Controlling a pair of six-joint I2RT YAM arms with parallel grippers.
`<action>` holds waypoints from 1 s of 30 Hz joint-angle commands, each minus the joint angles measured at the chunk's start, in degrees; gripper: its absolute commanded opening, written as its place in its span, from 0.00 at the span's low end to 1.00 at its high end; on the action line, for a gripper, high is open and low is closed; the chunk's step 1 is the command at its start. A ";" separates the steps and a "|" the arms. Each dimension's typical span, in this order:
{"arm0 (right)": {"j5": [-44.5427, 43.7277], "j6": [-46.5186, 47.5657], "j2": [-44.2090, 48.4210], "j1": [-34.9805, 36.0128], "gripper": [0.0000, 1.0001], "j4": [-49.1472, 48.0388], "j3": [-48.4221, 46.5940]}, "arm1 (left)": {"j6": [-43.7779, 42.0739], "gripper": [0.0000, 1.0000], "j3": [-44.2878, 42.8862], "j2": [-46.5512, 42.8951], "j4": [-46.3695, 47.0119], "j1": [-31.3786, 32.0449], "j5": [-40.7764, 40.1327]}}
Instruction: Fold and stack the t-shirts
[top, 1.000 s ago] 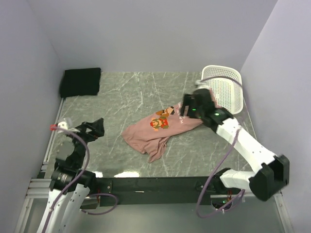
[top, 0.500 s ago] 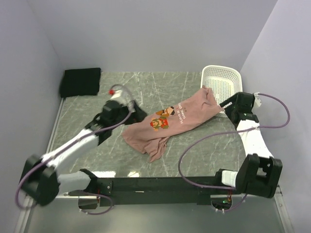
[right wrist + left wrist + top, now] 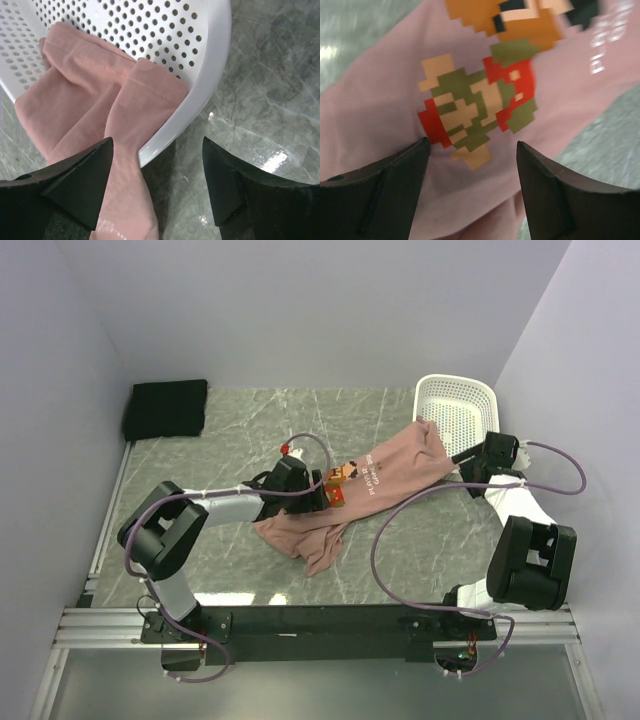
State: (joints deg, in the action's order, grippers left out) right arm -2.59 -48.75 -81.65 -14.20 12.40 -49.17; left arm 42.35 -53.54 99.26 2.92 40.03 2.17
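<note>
Pink t-shirt [image 3: 390, 472] now drapes its far-right end over the basket [image 3: 217, 75] rim, released by the open right gripper [image 3: 157, 145], while the open left gripper [image 3: 471, 150] has swung onto its print [image 3: 480, 105], folding not yet begun

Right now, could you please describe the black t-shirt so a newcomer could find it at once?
Go to the far left corner of the marble table. The black t-shirt lies there folded; unlike the pink t-shirt sprawled mid-table, it is plain and squared.
</note>
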 commanded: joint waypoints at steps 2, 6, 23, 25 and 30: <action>-4.00 -1.52 -1.76 -1.18 0.69 -2.56 -2.25 | 4.05 0.75 4.40 -1.61 -1.59 -0.13 -0.76; -6.72 -1.70 -3.43 -1.97 0.44 -0.99 -4.09 | 8.00 0.73 13.51 -8.09 -2.74 -3.02 -2.00; -12.61 -5.82 -8.00 -9.88 0.00 4.38 -14.47 | 10.21 0.73 23.57 -30.35 -16.89 -19.20 -11.13; -12.88 -7.58 -6.86 -10.41 0.00 3.33 -12.72 | 10.82 0.74 23.65 -32.46 -18.81 -20.42 -12.54; -11.82 -10.21 -6.50 -11.29 0.00 -0.27 -10.68 | 10.12 0.74 23.66 -35.37 -19.71 -21.22 -12.99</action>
State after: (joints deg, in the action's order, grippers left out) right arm -12.23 -55.68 -89.30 -25.17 15.86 -60.18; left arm 52.29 -30.28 65.30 -14.79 19.16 -8.49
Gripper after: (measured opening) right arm 0.227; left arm 0.737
